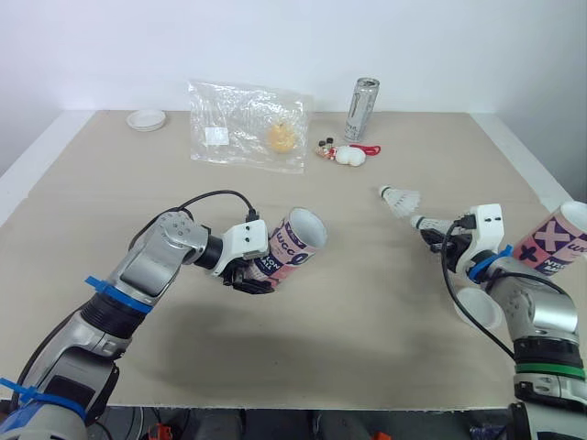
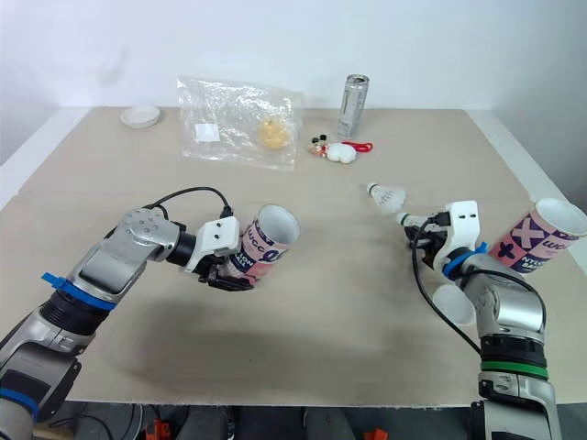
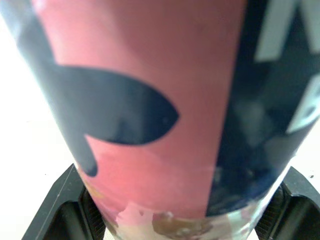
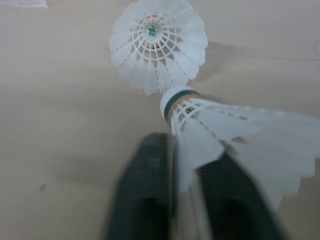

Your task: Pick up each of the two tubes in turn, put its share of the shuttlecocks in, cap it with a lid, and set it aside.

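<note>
The pink-and-navy tube (image 1: 295, 243) is clenched near its base by the left gripper (image 1: 249, 275), well nearer than the silver can (image 1: 363, 108) and to its left. It is tilted, with its open mouth raised toward the can's side of the table. In the left wrist view the black fingers (image 3: 60, 210) press on either side of the tube.

The tan table (image 1: 367, 339) carries everything else. A clear plastic bag (image 1: 248, 124) lies flat just left of the can. The second tube (image 1: 559, 240) is far right of the can and nearer, at the table's edge, beside the right arm. One white lid (image 1: 479, 310) sits nearer still, partly under that arm. Another white lid (image 1: 147, 119) rests well left of the can, past the bag's left edge.

The right gripper (image 4: 187, 150) is closed on the feathers of a shuttlecock (image 4: 250, 130). A loose shuttlecock (image 1: 401, 199) lies just beyond it, toward the can. A small white toy (image 1: 347, 154) lies right in front of the can.
</note>
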Robot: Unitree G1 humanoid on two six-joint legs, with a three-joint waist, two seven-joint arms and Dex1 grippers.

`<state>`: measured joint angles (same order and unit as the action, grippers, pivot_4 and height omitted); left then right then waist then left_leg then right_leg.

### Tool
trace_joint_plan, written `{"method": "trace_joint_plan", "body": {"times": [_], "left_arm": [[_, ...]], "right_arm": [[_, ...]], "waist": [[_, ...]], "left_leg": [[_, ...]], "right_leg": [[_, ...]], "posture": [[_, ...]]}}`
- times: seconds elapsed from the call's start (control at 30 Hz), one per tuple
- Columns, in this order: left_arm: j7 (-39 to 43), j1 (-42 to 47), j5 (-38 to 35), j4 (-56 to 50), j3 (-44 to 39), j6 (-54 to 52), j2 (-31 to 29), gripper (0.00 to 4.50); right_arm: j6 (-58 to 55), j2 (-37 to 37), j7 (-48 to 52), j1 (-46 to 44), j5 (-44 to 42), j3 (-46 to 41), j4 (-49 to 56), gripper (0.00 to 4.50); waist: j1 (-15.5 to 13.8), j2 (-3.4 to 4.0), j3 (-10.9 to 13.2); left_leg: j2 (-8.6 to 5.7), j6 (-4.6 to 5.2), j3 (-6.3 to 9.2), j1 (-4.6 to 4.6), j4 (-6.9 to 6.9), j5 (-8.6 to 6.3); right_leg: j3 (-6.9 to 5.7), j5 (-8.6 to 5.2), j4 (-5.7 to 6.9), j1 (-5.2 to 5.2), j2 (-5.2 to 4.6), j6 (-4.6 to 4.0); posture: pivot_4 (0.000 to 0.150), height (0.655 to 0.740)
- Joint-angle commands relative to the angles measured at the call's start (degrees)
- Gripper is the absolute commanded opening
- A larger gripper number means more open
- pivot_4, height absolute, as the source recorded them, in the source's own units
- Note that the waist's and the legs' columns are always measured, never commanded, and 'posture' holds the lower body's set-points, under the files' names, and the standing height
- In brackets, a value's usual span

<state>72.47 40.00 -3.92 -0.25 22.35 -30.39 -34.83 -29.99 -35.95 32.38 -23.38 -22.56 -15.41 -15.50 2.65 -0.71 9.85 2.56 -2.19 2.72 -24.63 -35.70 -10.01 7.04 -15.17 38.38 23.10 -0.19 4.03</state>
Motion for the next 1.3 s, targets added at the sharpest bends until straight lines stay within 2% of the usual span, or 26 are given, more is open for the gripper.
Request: {"method": "trace_joint_plan", "body": {"times": [0.03,0.17,0.3,0.5,0.63,0.77,0.9,1.2,1.3], "left_arm": [[0.45,-0.63,-0.11,-0.38,1.37,-0.04,0.21,3.09],[0.58,-0.28,0.00,0.43,1.40,0.44,0.36,3.09],[0.87,0.12,0.06,1.86,1.23,1.17,0.46,3.09],[1.45,0.85,-0.32,3.38,1.01,1.55,0.86,3.09],[1.90,1.41,-0.73,4.03,1.01,1.52,1.36,3.09],[1.68,1.49,-0.50,4.14,0.88,1.67,1.80,3.09],[0.82,0.67,-0.17,2.88,0.71,1.88,1.81,3.09],[-0.77,0.07,-0.39,1.12,0.52,0.97,2.14,3.09],[-1.07,-0.33,-0.44,0.69,0.49,0.82,2.05,3.09]], "right_arm": [[0.51,-0.67,0.17,0.22,-0.10,-0.97,3.97,0.08],[0.19,-2.35,1.73,2.10,0.26,-0.15,10.08,0.08],[1.02,-7.08,6.85,2.25,-0.44,1.08,20.33,0.08],[6.84,-14.70,17.66,-5.95,-0.54,4.70,29.95,0.08],[13.00,-16.81,28.11,-13.98,0.10,12.64,35.21,0.08],[15.67,-16.05,32.13,-15.06,1.02,16.91,35.80,0.08],[21.19,-15.62,36.91,-16.50,3.15,20.04,32.10,0.08],[30.13,-12.16,43.58,-19.68,6.01,23.80,23.68,0.08],[29.19,-10.16,44.02,-21.39,5.27,24.34,22.43,0.08]], "waist": [[0.00,0.00,0.00],[-0.02,0.01,0.00],[0.02,0.08,0.00],[0.04,0.08,0.00],[0.07,0.12,0.02],[-0.44,0.05,0.02],[-0.48,0.05,0.02],[-0.49,0.05,0.02],[-0.54,0.06,0.02]], "left_leg": [[0.00,0.00,0.00,0.00,0.00,0.00],[0.00,0.00,0.00,0.00,0.01,0.00],[-0.03,0.00,-0.01,-0.01,0.00,0.00],[0.00,0.00,-0.01,0.05,-0.06,0.00],[0.00,0.00,-0.07,0.05,-0.04,0.00],[0.01,-0.01,0.08,-0.05,-0.04,0.00],[-0.04,-0.01,0.00,-0.10,-0.09,0.00],[-0.03,0.00,0.02,-0.06,-0.14,0.00],[-0.03,0.00,0.02,-0.07,-0.16,0.00]], "right_leg": [[0.00,0.00,0.00,0.00,0.00,0.00],[0.00,-0.01,0.00,0.00,0.00,0.01],[0.01,-0.02,0.00,0.01,-0.02,0.03],[0.00,0.02,0.01,-0.04,0.00,0.03],[0.03,0.01,-0.01,-0.01,-0.01,0.02],[-0.13,-0.05,-0.08,-0.04,-0.03,0.01],[-0.08,-0.01,-0.14,-0.02,-0.13,0.08],[-0.10,0.04,-0.11,-0.04,-0.11,0.06],[-0.10,0.05,-0.10,-0.05,-0.12,0.06]], "posture": [[0.150,0.7400],[0.150,0.7400],[0.150,0.7400],[0.150,0.7400],[0.150,0.7400],[0.150,0.7400],[0.150,0.7400],[0.150,0.7400],[0.150,0.7400]]}}
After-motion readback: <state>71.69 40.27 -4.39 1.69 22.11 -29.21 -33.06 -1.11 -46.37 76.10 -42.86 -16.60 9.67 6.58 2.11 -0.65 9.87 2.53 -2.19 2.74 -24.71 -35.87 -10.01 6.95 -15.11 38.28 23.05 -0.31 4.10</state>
